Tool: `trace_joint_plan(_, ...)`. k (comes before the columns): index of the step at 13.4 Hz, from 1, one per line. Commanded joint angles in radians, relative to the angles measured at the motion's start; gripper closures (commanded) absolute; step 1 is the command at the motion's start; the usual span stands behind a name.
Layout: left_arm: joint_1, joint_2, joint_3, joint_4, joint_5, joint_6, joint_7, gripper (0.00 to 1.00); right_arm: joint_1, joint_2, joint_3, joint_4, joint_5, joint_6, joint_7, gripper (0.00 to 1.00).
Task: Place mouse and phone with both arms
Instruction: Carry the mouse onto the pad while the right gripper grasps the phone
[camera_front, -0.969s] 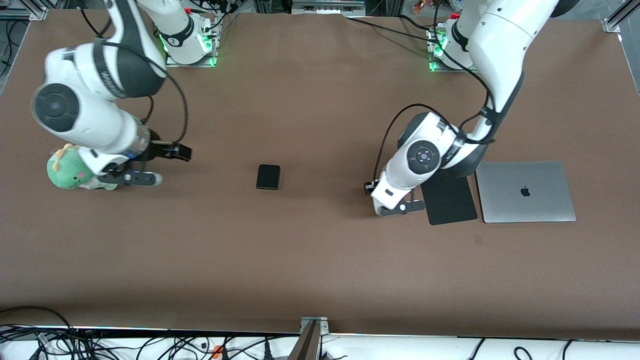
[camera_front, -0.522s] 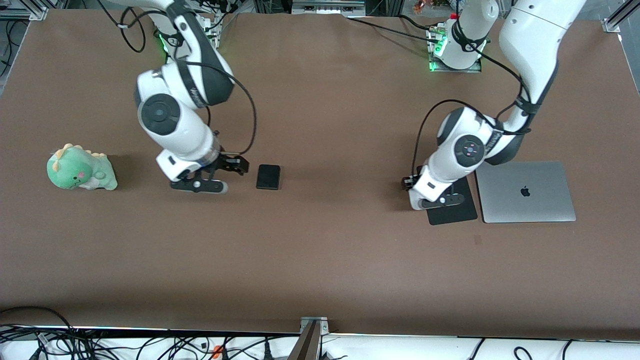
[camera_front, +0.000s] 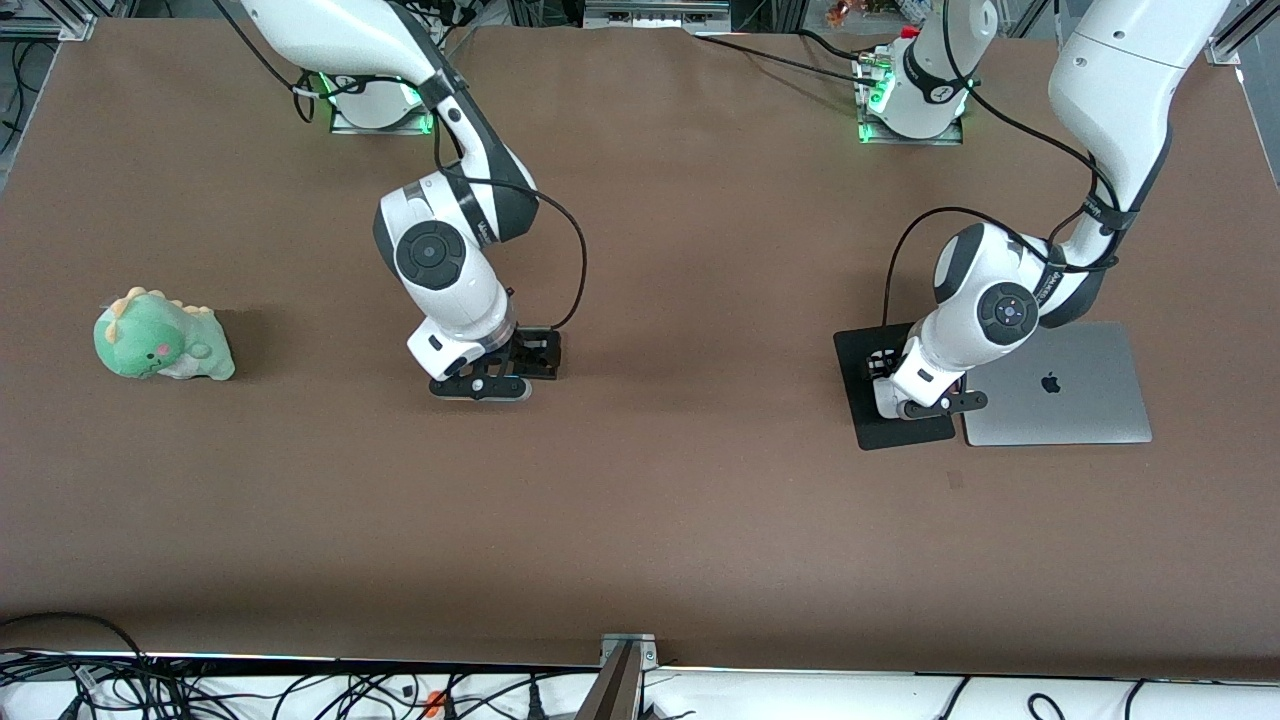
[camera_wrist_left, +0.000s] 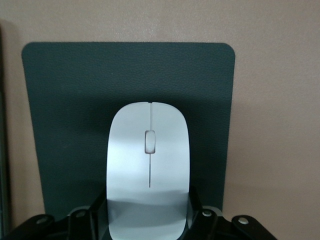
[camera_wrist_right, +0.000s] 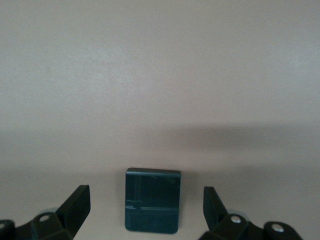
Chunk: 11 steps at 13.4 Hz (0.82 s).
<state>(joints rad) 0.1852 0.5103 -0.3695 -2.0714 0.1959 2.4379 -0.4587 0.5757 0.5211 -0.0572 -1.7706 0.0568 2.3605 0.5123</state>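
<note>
Left gripper (camera_wrist_left: 148, 220): clamped on the mouse, one finger on each long side of its rear end; it hangs over the mat, near the mat's middle.
Mouse (camera_wrist_left: 149, 172): white, glossy, thin grey line down the middle with a small wheel; held level in the left gripper above the mat. The front view shows its front end sticking out past the left wrist.
Mat (camera_front: 862, 395): flat, black, rounded corners; lies on the table toward the left arm's end, its long edge just beside the laptop. The left wrist view shows the mouse roughly centred across its width.
Laptop (camera_front: 1060, 385): silver, lid shut, logo up; on the table beside the mat, closer to the table's end on the left arm's side.
Right gripper (camera_wrist_right: 146, 207): fingers spread wide, holding nothing; it is over the phone near the table's middle, one finger to each side of it.
Phone (camera_wrist_right: 152, 206): small black slab lying flat on the table between the right gripper's fingers, clear of both. In the front view only its corner (camera_front: 549, 345) shows past the gripper.
Plush (camera_front: 160, 340): green dinosaur toy with a pink cheek; sits near the table's end on the right arm's side, well apart from the phone.
Table (camera_front: 680, 520): brown surface; cables run along its edge nearest the front camera.
</note>
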Motion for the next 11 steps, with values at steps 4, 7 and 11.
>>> trace_joint_plan(4, 0.039, -0.012, -0.014, -0.024, 0.076, 0.013, 0.003, 0.32, 0.059, 0.023, -0.010, -0.148, 0.006, 0.210, 0.058, 0.00)
trace_joint_plan(7, 0.063, -0.016, -0.015, -0.012, 0.074, 0.012, 0.047, 0.00, 0.078, 0.060, -0.015, -0.159, 0.001, 0.264, 0.072, 0.00)
trace_joint_plan(11, 0.072, -0.140, -0.019, 0.005, 0.059, -0.028, 0.045, 0.00, 0.078, 0.069, -0.024, -0.181, -0.011, 0.286, 0.066, 0.00)
